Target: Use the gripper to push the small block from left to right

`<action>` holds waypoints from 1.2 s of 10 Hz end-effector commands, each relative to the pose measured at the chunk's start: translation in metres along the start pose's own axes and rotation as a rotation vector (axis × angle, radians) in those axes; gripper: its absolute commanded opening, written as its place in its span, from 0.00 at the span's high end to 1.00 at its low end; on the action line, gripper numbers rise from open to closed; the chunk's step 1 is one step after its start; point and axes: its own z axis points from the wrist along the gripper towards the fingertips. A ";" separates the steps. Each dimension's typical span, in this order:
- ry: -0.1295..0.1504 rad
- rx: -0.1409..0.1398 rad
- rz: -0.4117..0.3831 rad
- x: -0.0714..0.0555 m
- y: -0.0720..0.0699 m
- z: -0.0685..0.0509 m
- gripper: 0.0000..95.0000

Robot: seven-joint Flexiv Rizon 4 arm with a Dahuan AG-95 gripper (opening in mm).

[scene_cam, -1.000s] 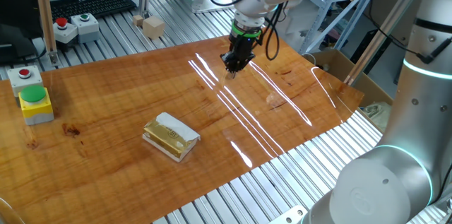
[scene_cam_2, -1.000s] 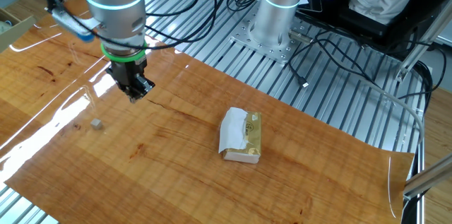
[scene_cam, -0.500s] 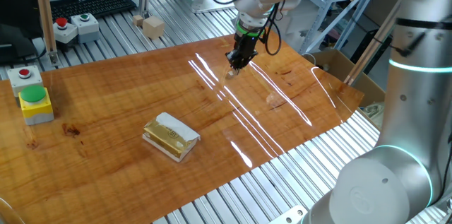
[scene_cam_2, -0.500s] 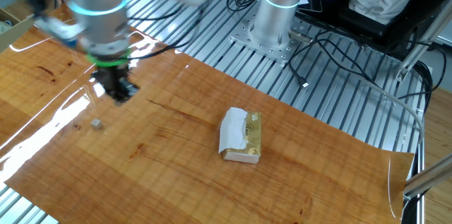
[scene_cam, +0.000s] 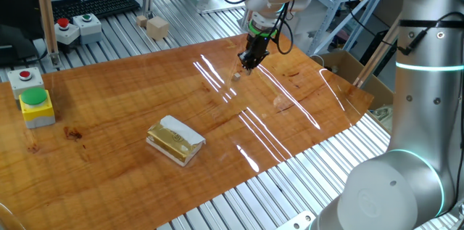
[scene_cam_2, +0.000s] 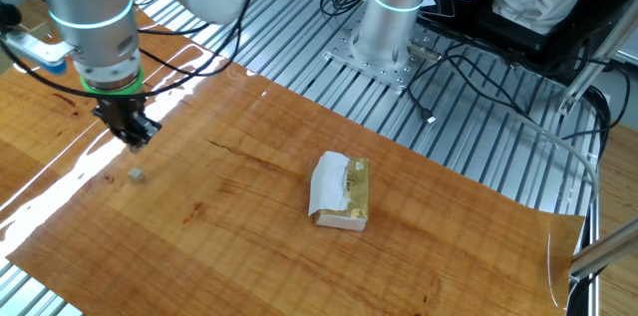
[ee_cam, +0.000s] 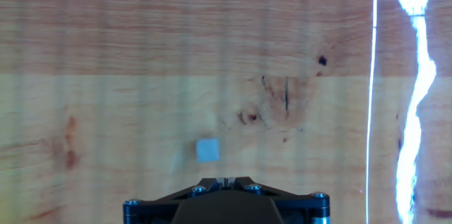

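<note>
The gripper [scene_cam: 246,64] pointed straight down at the end of the white-and-silver arm [scene_cam: 424,77], with its green ring glowing right above the black fingers. In the other fixed view the gripper [scene_cam_2: 133,137] hung low, its tips close above the surface (couldn't tell if they actually touched). From the hand view the two fingertips [ee_cam: 227,180] were pressed together with no gap showing between them and nothing caught there.

We see the small block [ee_cam: 207,150] lower centre on the worktop [ee_cam: 141,54], just above the end effector [ee_cam: 224,181], fingertips together.
</note>
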 end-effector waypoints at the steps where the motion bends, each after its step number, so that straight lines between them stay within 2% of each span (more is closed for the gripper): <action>1: 0.002 -0.001 -0.006 -0.003 -0.003 0.004 1.00; 4: -0.002 -0.004 -0.013 -0.004 -0.010 0.013 1.00; 8: -0.008 -0.006 -0.017 -0.005 -0.011 0.026 1.00; 12: -0.013 -0.005 -0.020 -0.007 -0.012 0.032 1.00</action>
